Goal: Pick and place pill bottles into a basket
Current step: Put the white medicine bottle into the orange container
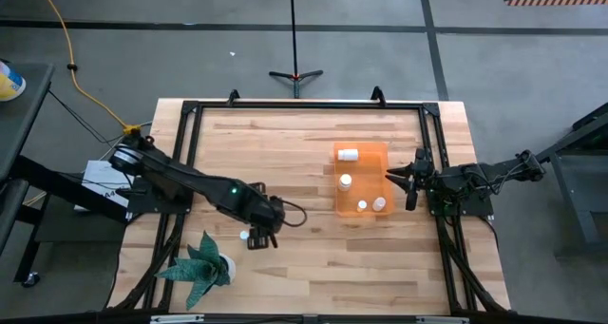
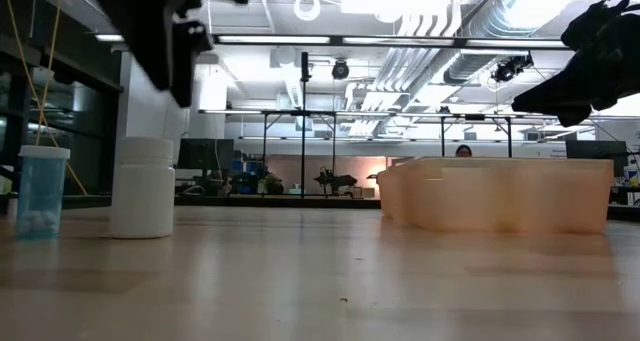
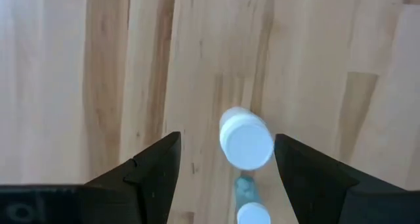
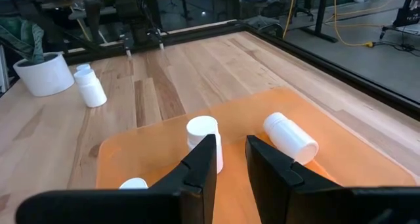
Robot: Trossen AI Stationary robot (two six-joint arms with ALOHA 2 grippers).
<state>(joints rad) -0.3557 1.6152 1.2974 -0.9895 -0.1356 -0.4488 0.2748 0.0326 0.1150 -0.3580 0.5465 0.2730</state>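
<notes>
Left gripper [image 3: 226, 168] is closest to my wrist cam, jaws spread wide with a white bottle [image 3: 246, 140] standing on the bare wood right between the fingers [image 3: 151, 171], not pinched. From overhead that gripper [image 1: 261, 231] hangs over the front-left part of the table [image 1: 304, 153], near the potted plant [image 1: 201, 265], with the bottle [image 1: 244, 236] just beside it.

Going big to small: the orange basket [image 1: 337, 186] sits right of centre. Right gripper [image 1: 410, 180] hovers at its right edge, well apart from the left one. On its wrist cam the fingers [image 4: 197, 168] have only a narrow gap, nothing between them.

I count four bottles in the basket from above: one on its side [image 1: 349, 154] at the far end, one upright [image 1: 345, 181] mid-basket, and two [image 1: 362, 205] [image 1: 379, 203] at the near end.

Low cam also shows a small blue-tinted bottle [image 2: 42, 191] standing left of the white one [image 2: 142, 188].
</notes>
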